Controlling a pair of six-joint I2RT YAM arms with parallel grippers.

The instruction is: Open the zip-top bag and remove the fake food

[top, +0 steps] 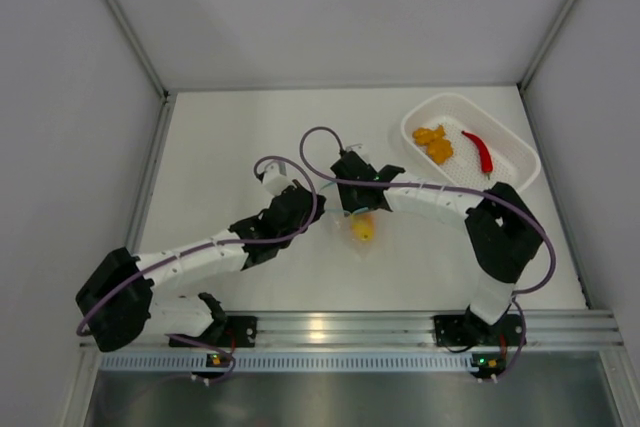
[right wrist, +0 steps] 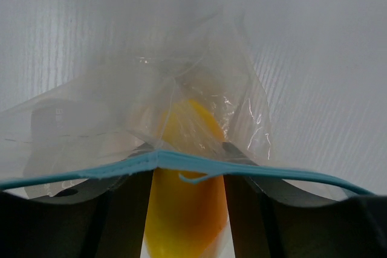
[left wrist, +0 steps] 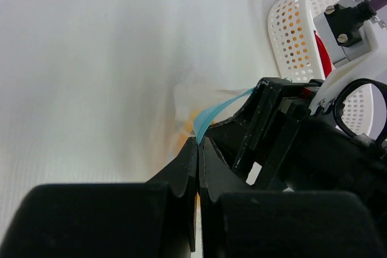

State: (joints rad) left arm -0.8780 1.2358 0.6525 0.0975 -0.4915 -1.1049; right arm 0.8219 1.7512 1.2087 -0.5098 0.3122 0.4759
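- Partly done, by my judgement: the red chili [top: 481, 150] and the orange chunks [top: 434, 143] lie in the white basket [top: 512, 142]; only the yellow wedge [right wrist: 184, 222] is not yet out.
- The wedge sits at the mouth of the zip-top bag [right wrist: 109, 107], its far part under the plastic; the bag lies on the counter [top: 250, 137] between the two arms.
- The left tool [left wrist: 198, 149] is closed tight on the blue zip strip [left wrist: 214, 113].
- The right tool [right wrist: 187, 167] has its jaws partly apart, the wedge between them; whether they press it, I cannot tell.
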